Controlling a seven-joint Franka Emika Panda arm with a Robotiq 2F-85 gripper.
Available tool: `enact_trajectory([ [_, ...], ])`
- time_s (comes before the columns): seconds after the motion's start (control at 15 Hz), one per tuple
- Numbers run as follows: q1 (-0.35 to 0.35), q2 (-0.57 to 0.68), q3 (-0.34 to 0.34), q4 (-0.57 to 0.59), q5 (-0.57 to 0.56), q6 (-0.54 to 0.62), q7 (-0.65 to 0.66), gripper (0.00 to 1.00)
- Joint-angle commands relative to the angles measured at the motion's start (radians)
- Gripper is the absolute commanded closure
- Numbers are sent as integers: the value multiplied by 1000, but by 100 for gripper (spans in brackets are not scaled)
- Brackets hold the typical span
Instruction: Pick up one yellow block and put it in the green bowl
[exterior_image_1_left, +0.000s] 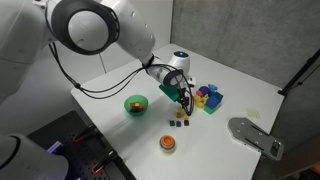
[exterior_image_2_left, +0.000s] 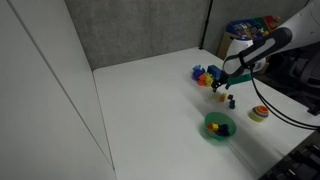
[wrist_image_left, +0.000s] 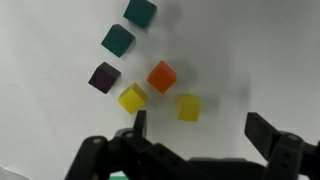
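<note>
Gripper: fingers spread wide and empty, hanging over the block cluster. Looks like line-up for a top-down pinch.
Yellow block: on the counter, not lifted, 12 o'clock of the finger gap and inside its span. Best candidate, with free space on most sides.
Second yellow block: 9 o'clock of the first, right at one fingertip. Crowded, so a worse pick.
Orange block: between the yellows at 11 o'clock of the target, close. Can't tell if corners touch.
Purple block: 9 o'clock of orange.
Teal blocks: two, 11 o'clock of orange, clear of the grasp.
Shapes: small matte cubes. Flat parallel faces should suit the pads; material unclear.
Green bowl: round, smooth-looking, 10 o'clock of the cluster in an exterior view, well apart. Small coloured bits inside, too small to name.
Counter: plain white, flat.
Risk: a closing finger nudges orange.
</note>
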Motion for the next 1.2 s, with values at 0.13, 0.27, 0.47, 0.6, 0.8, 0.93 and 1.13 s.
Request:
enact_trajectory([
  [0.13, -14, 96, 6, 83, 21, 56, 8, 0],
  [0.27, -13, 114, 6, 93, 23, 77, 10, 0],
  [0.47, -13, 137, 7, 109, 27, 100, 13, 0],
  [0.6, -13, 150, 8, 118, 30, 103, 16, 0],
  [0.8, -12, 165, 10, 127, 40, 115, 21, 0],
  [0.93, -6, 174, 10, 129, 44, 125, 26, 0],
  [1.13, 0, 183, 11, 130, 46, 151, 35, 27],
])
